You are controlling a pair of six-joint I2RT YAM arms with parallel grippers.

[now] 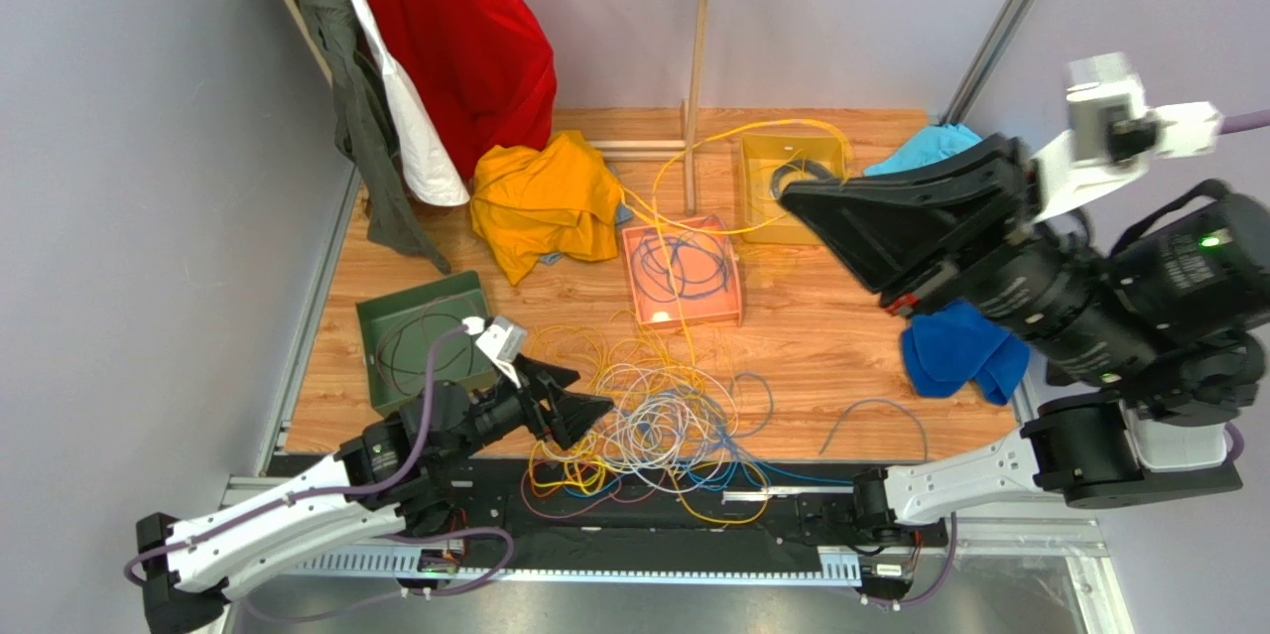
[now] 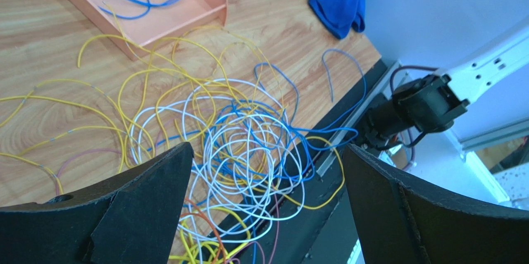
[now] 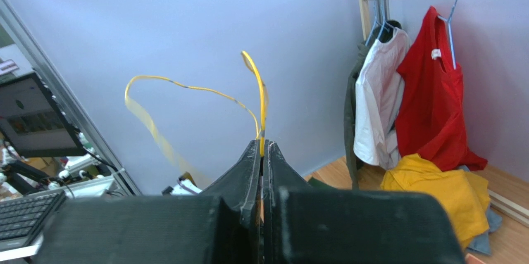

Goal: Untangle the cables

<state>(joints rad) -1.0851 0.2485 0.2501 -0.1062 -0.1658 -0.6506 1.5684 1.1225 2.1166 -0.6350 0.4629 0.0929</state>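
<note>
The cables point(image 1: 656, 426) lie in a loose tangle of white, blue, yellow and orange loops at the table's near edge, and some hang over it. My left gripper point(image 1: 594, 418) stands open at the tangle's left side. In the left wrist view its wide-apart fingers frame the cables point(image 2: 248, 140), and the left gripper point(image 2: 267, 147) holds nothing. My right gripper point(image 1: 786, 191) is raised high over the back right, shut on one yellow cable point(image 1: 746, 131) that arcs down toward the trays. Seen from the right wrist, the yellow cable point(image 3: 261, 90) rises from the pinched right gripper point(image 3: 261, 144).
An orange tray point(image 1: 686, 319) holds blue cables, a green tray point(image 1: 373, 314) a dark one, and a yellow tray point(image 1: 813, 158) sits at the back. A yellow garment point(image 1: 544, 203), a blue cloth point(image 1: 962, 351), hanging shirts point(image 1: 455, 24) and a wooden pole point(image 1: 695, 84) crowd the back.
</note>
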